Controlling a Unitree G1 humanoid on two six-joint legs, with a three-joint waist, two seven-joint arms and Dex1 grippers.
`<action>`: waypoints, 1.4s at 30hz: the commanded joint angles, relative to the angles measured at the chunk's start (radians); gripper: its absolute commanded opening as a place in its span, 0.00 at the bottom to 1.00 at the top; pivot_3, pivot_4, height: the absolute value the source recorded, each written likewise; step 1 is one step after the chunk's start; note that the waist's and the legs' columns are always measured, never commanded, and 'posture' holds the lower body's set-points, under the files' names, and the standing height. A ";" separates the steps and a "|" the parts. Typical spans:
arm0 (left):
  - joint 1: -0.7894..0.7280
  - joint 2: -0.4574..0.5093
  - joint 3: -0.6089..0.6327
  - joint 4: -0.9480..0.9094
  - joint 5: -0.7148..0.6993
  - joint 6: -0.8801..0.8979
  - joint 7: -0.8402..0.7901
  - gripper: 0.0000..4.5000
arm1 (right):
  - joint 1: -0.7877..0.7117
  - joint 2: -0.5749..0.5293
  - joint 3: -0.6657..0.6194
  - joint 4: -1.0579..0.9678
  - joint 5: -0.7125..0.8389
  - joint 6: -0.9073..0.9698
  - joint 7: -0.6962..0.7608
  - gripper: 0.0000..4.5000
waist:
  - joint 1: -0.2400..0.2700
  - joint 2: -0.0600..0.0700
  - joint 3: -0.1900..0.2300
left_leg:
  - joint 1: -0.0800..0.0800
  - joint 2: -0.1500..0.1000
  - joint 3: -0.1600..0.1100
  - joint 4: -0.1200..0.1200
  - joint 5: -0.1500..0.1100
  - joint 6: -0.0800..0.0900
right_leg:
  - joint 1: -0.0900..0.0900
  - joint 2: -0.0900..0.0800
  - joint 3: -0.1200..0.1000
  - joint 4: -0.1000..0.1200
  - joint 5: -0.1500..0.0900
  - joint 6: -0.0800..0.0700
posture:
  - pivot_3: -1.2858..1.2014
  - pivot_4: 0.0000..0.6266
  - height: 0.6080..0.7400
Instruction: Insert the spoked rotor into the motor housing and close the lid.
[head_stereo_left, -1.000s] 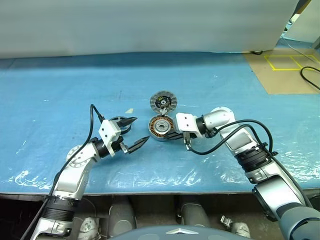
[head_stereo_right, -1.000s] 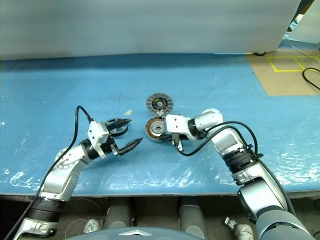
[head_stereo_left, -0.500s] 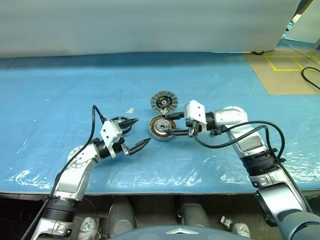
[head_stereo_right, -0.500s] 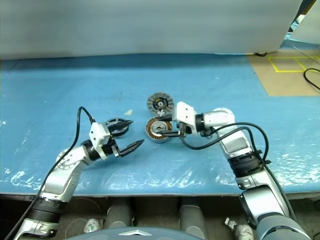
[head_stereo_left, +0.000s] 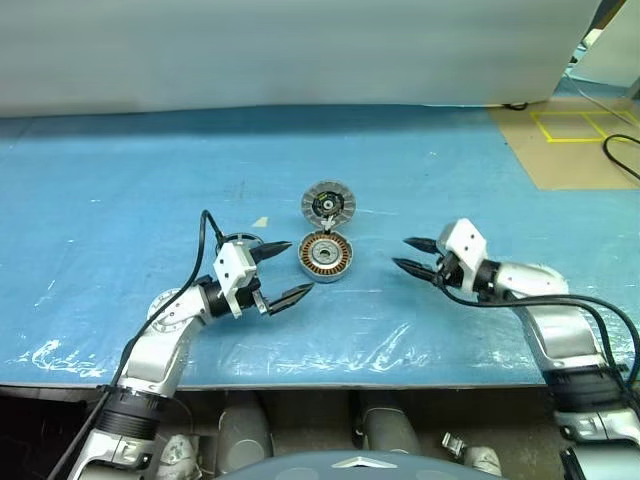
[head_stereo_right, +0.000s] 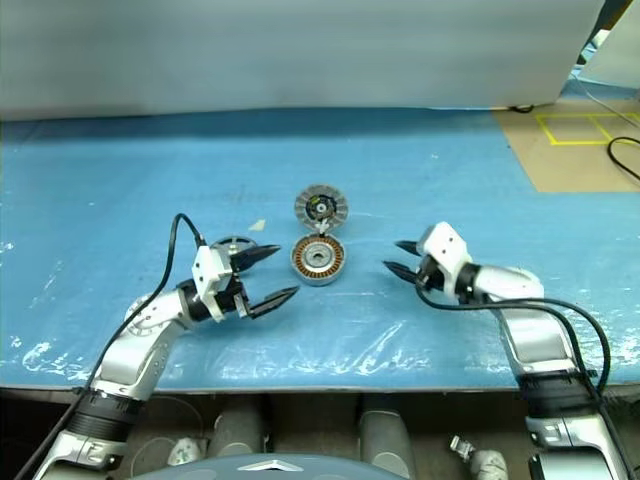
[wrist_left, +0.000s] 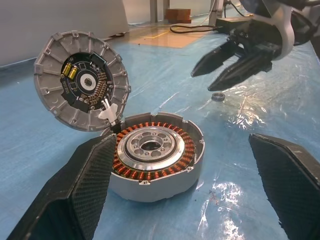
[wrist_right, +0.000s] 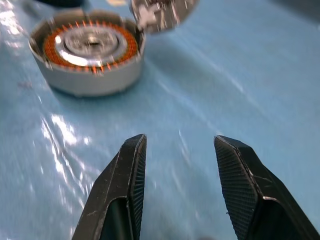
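Observation:
The motor housing (head_stereo_left: 325, 256) sits mid-table on the blue sheet, its copper windings showing around a silver centre. Its lid (head_stereo_left: 328, 203) stands tipped open at the housing's far side, with a circuit board on its inner face (wrist_left: 80, 82). The spoked rotor (head_stereo_left: 233, 241) lies flat to the left of the housing, partly hidden behind my left gripper's upper finger. My left gripper (head_stereo_left: 300, 266) is open and empty, pointing at the housing from the left. To the right of the housing and clear of it, my right gripper (head_stereo_left: 400, 252) is open and empty.
A blue plastic sheet (head_stereo_left: 120, 180) covers the table. A brown board with yellow tape (head_stereo_left: 575, 140) and a black cable (head_stereo_left: 620, 155) lie at the far right. A small dark ring (wrist_left: 217, 96) rests on the sheet near the right gripper.
My right gripper has left the housing's right rim, swung away to the right and opened. The left gripper has moved slightly right, toward the housing; the housing, lid and rotor stay where they were.

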 joint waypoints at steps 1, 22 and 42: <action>-0.015 -0.006 -0.002 -0.003 -0.012 -0.010 -0.013 1.00 | 0.015 -0.018 -0.036 -0.006 0.002 -0.027 -0.026 0.49 | -0.003 0.000 0.000 | 0.000 0.000 0.000 0.000 0.000 0.000 | 0.000 0.000 0.000 0.000 0.000 0.000 | 0.52 0.24 1.00; -0.004 -0.005 0.005 -0.003 -0.013 -0.013 -0.019 1.00 | 0.034 -0.085 -0.046 0.172 0.009 -0.031 -0.029 0.49 | 0.001 0.000 0.000 | 0.000 -0.001 0.000 -0.001 0.000 0.000 | 0.001 -0.001 0.000 0.000 -0.002 0.003 | 0.52 0.24 1.00; -0.001 0.007 0.012 -0.005 -0.015 -0.011 -0.018 1.00 | 0.020 -0.068 -0.007 0.173 -0.006 -0.063 -0.002 0.49 | -0.001 0.000 0.000 | 0.000 -0.001 0.000 -0.001 0.000 0.000 | 0.001 -0.001 0.000 0.000 -0.003 0.005 | 0.52 0.24 1.00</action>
